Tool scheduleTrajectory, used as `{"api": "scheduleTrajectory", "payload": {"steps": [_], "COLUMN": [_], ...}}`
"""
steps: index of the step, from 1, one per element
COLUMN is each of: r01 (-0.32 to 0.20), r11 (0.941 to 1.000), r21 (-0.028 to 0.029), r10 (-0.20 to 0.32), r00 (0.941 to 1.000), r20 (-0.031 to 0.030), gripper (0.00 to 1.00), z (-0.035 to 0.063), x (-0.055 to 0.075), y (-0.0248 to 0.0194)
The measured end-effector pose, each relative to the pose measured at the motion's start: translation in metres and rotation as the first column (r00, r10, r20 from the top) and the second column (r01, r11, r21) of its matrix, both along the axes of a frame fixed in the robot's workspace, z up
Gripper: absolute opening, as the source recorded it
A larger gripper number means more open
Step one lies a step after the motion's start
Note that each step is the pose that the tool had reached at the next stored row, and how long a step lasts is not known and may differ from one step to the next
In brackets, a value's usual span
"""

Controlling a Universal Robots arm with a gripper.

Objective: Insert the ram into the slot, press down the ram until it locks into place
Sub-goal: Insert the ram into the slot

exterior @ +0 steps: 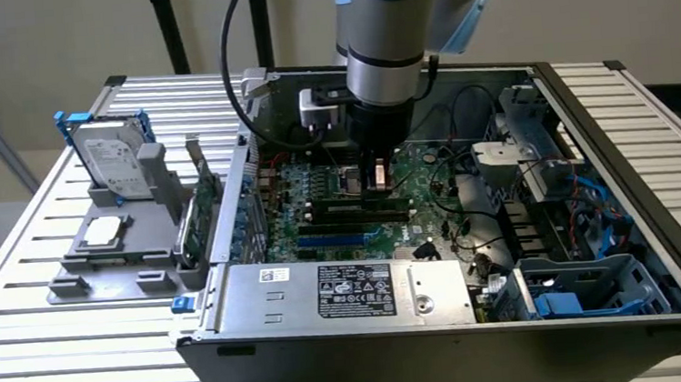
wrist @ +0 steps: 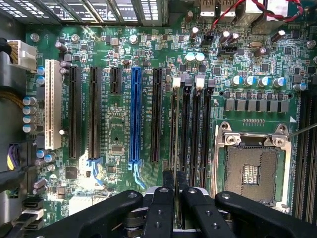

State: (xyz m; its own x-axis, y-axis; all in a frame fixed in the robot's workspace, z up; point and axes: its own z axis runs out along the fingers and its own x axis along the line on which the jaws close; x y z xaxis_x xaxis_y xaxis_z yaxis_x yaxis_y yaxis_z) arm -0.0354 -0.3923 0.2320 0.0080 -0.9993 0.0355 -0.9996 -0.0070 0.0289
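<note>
And there the arm was, reaching straight down into the open computer case (exterior: pixel 450 346), which sat on the slatted desk (exterior: pixel 49 351). The pincer (exterior: pixel 375 177) was low over the motherboard (wrist: pixel 119 134), right at the bank of parallel black memory sockets. In the wrist view its two black fingers (wrist: pixel 161 208) stood almost together, clamped on the thin top edge of the ram (wrist: pixel 175 131). That was a tight grip, with just a sliver between the tips. The ram ran edge-on away from the fingers and lined up along the slot (wrist: pixel 177 94), the outermost socket of the bank on the side nearest the blue slot (wrist: pixel 134 114). The slot's pale end clip showed at its far end. Whether the stick was fully seated and locked, I could not tell.

One more long black slot (wrist: pixel 156 114) lay between the blue one and the memory bank. The square metal CPU socket (wrist: pixel 252 171) sat open on the bank's other side.

In the exterior view, the silver power supply (exterior: pixel 336 287) lay along the near wall of the case. Out on the desk, at the exterior view's left, a grey holder (exterior: pixel 91 261) carried a hard drive (exterior: pixel 111 162) standing upright. A green expansion card (exterior: pixel 204 211) stood just beside the case wall.
</note>
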Motion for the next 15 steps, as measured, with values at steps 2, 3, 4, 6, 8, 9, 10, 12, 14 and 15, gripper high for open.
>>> {"api": "scheduleTrajectory", "payload": {"steps": [2,3,4,6,8,9,10,12,14,15], "r01": [-0.001,-0.001,-0.001,-0.002,-0.002,-0.002,-0.002,-0.003,-0.003,-0.003], "r11": [1.0,1.0,1.0,1.0,1.0,1.0,1.0,1.0,1.0,1.0], "r21": [0.0009,0.0016,0.0022,0.0031,0.0034,0.0035,0.0034,0.0035,0.0038,0.0038], "r10": [0.001,0.001,0.001,0.002,0.002,0.002,0.002,0.003,0.003,0.003], "r00": [1.0,1.0,1.0,1.0,1.0,1.0,1.0,1.0,1.0,1.0], "r20": [-0.0001,0.0,0.0,0.0001,0.0001,0.0,-0.0001,0.0,0.0,0.0], "gripper": [0.13,0.13,0.13,0.13,0.13,0.13,0.13,0.13,0.13,0.13], "z": [-0.0003,-0.0005,-0.0006,-0.0009,-0.0012,-0.0014,-0.0014,-0.0017,-0.0021,-0.0024], "x": [0.0,0.0,0.0,0.0,0.0,0.0,0.0,0.0,0.0,0.0], "y": [0.0,-0.0001,-0.0001,-0.0002,-0.0004,-0.0004,-0.0005,-0.0005,-0.0005,-0.0005]}}
